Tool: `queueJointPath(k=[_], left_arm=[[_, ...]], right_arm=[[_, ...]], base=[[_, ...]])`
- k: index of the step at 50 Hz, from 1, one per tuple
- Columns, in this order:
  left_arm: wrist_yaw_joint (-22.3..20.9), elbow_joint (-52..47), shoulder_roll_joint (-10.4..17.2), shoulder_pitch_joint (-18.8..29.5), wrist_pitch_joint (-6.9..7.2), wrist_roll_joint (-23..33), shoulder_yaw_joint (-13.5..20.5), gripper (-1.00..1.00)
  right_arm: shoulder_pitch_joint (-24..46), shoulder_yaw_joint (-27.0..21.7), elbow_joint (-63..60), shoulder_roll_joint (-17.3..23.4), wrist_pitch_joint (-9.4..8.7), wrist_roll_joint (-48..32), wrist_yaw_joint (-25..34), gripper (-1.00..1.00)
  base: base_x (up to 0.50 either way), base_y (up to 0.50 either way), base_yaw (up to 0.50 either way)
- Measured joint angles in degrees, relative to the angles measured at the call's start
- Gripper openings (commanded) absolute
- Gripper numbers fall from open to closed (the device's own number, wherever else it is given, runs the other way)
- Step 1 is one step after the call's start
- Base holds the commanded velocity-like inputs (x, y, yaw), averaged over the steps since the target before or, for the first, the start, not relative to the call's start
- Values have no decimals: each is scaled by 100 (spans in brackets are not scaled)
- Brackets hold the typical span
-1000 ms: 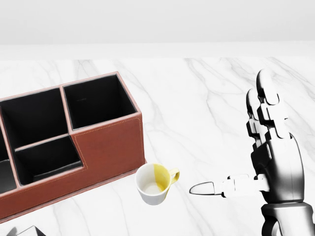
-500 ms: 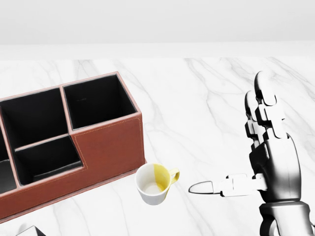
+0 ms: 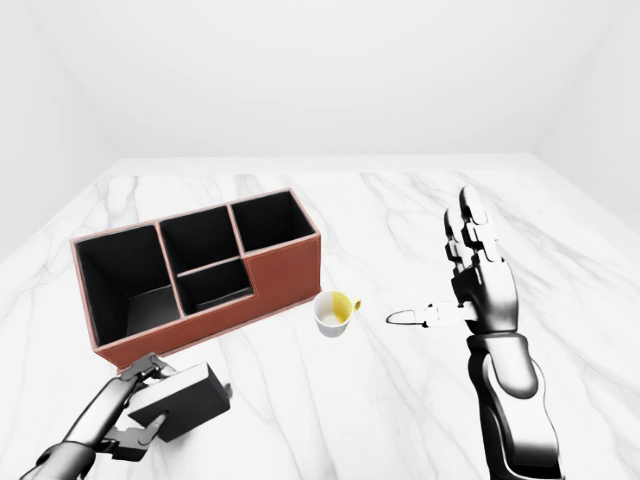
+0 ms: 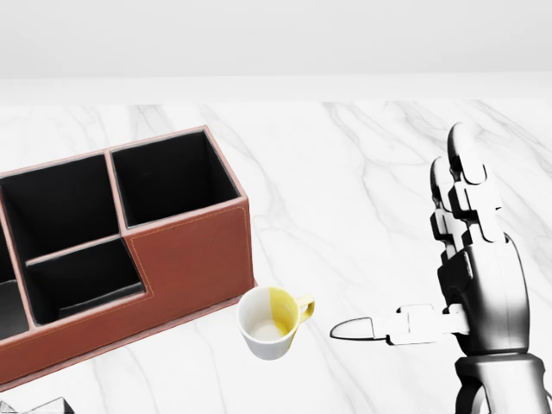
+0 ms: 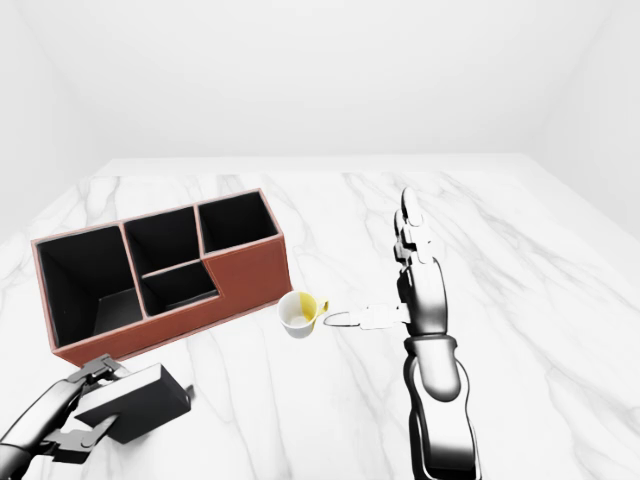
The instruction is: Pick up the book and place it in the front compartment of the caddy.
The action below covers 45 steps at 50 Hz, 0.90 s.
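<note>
We judged the step in hand to be carrying the book [image 3: 180,400] up to the caddy [image 3: 285,265], and doing it well meant lifting it clear of the low wall and tipping it edge-down before lowering it into the shallow compartment. Our left hand [image 3: 135,410] gripped the book, tilted, at the left-eye view's lower left, near the caddy. Our right hand [image 3: 478,285] stood open and upright, thumb pointing toward the cup [image 3: 333,312].

Bare simulated test room, not any real home or office. Plain white walls [image 3: 320,70] all round a white marble worktop [image 3: 400,210]. Only a brown desk caddy [image 3: 190,270] and a small cup [image 3: 333,312] suggesting desk use.
</note>
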<state>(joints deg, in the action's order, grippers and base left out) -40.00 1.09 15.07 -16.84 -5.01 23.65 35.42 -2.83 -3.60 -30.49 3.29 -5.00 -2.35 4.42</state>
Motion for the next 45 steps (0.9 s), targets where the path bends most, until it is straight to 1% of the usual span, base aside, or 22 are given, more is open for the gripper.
queueJointPath(k=[12,25,28,32,34,36,43,45], left_arm=[[1,-565,-103,51,1,-36,39,-94],[0,-1559,-130,323,2,-309,165,-94],[0,-1819,-98,428,77,-434,207,-94],[0,-2014,-55,556,125,-596,233,-94],[0,-2108,-6,646,219,-669,245,-94],[1,-2207,63,752,365,-763,254,-94],[0,-2487,353,1188,1001,-1056,221,-95],[0,-2537,448,1313,1001,-1118,205,-95]], right_arm=[[-5,-36,-99,13,0,2,18,99],[-25,-75,-177,25,0,-1,41,99],[-33,-80,-192,25,0,-3,44,99],[-34,-84,-218,26,0,-7,47,98],[-35,-87,-228,27,0,-8,49,99],[-36,-90,-237,27,0,-10,50,99],[-36,-87,-253,23,0,-15,44,99],[-41,-91,-264,25,0,-14,47,99]], base=[[0,0,0],[0,0,0],[0,0,0],[0,0,0],[0,0,0],[0,0,0],[0,0,0],[0,0,0]])
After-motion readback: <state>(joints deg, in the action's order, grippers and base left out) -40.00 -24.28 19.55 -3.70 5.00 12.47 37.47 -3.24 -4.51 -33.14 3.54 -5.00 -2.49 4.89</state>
